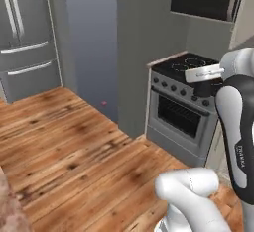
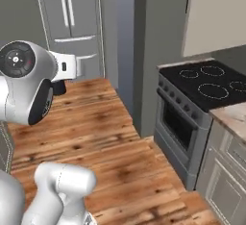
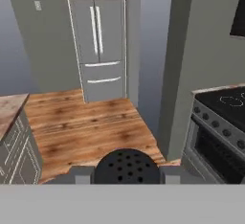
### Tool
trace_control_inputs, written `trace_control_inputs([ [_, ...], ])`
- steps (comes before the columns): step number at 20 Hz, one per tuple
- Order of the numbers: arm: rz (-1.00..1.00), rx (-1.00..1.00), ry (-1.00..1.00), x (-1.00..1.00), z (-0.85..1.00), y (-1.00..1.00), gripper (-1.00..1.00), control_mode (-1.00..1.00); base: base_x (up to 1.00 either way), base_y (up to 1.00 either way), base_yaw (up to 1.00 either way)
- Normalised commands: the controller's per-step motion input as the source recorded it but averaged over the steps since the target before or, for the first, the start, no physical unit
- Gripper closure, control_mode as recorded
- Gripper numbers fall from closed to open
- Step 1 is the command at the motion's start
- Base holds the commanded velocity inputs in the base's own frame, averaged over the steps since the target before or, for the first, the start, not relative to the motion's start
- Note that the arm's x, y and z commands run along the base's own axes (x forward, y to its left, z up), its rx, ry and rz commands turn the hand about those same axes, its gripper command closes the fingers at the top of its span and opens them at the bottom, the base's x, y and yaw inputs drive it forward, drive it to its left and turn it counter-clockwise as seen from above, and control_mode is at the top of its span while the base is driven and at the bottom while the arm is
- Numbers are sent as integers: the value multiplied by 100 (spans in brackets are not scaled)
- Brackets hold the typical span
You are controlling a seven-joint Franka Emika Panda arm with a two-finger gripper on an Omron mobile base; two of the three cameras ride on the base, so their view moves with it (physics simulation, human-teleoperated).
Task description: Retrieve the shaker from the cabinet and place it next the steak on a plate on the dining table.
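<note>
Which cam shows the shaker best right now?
Hand view: the shaker sits centred between the gripper fingers, perforated cap facing the lens. Right base view shows a dark sliver below the hand; left base view is unclear.

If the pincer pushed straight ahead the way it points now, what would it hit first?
Probably nothing close. The pincer, shut on the shaker, looks across open wood floor toward the fridge. The fridge seems first in line, though depth is hard to judge.

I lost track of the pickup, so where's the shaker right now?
The shaker sits at the bottom centre of the hand view, its black perforated cap between the hand's two fingers, carried above the wooden floor with the fridge ahead.
</note>
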Motion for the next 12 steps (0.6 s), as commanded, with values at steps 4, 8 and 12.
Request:
trace_control_inputs([
  [4, 0, 0, 0, 0, 0, 0, 100, 100, -1, 0, 100],
  [8, 0, 0, 0, 0, 0, 0, 100, 100, -1, 0, 100],
  [12, 0, 0, 0, 0, 0, 0, 100, 100, -1, 0, 100],
])
